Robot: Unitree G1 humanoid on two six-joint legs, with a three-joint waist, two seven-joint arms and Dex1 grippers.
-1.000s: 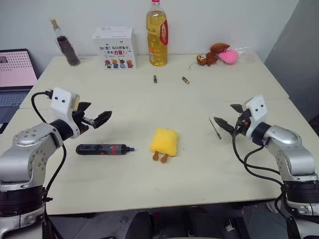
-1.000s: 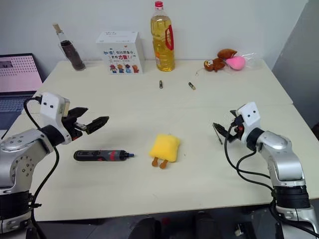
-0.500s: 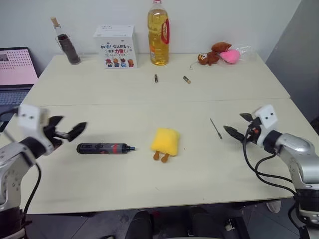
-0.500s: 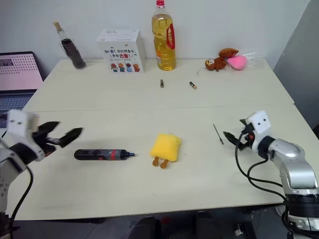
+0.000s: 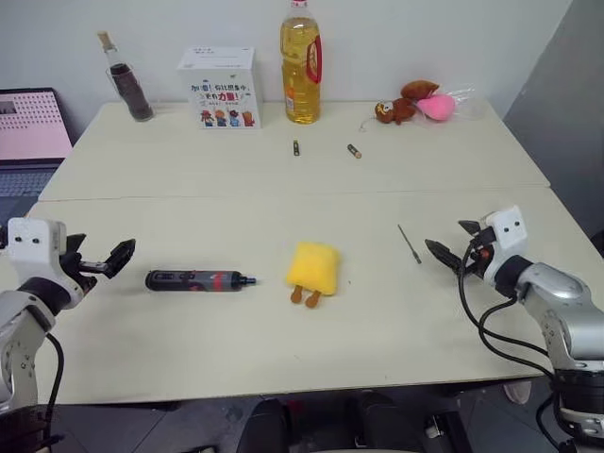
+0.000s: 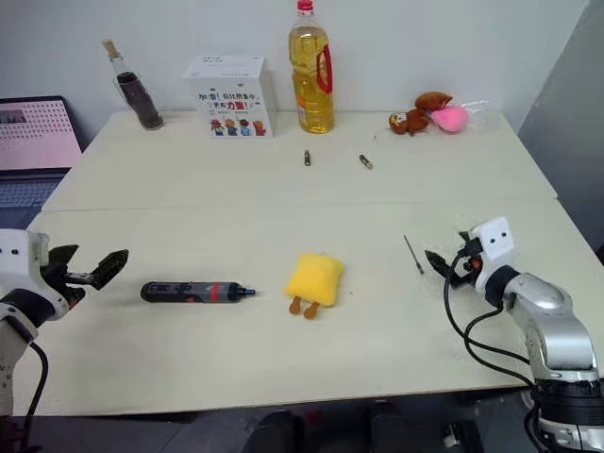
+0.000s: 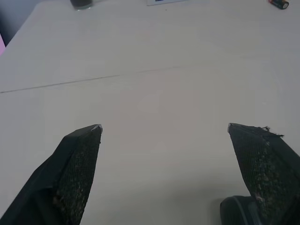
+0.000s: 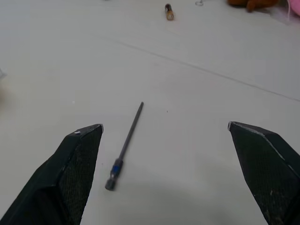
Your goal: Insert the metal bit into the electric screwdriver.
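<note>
The electric screwdriver (image 5: 199, 280) lies left of the yellow plush toy (image 5: 311, 269); it looks rigid and light, best gripped at its red middle. The metal bit (image 8: 124, 146), right of the toy, seems stiff, thin and slippery, so take its thicker end. The left gripper (image 5: 99, 261) and right gripper (image 5: 451, 247) are wide open and hold nothing.

On the table: one electric screwdriver (image 5: 198, 280), one thin metal bit (image 5: 409, 243), two small batteries (image 5: 294, 149) (image 5: 352, 151), one yellow plush toy (image 5: 312, 271), one oil bottle (image 5: 298, 64), one white box (image 5: 222, 75), one dark bottle (image 5: 127, 83), one brown plush toy (image 5: 404, 102), one laptop (image 5: 33, 127).
</note>
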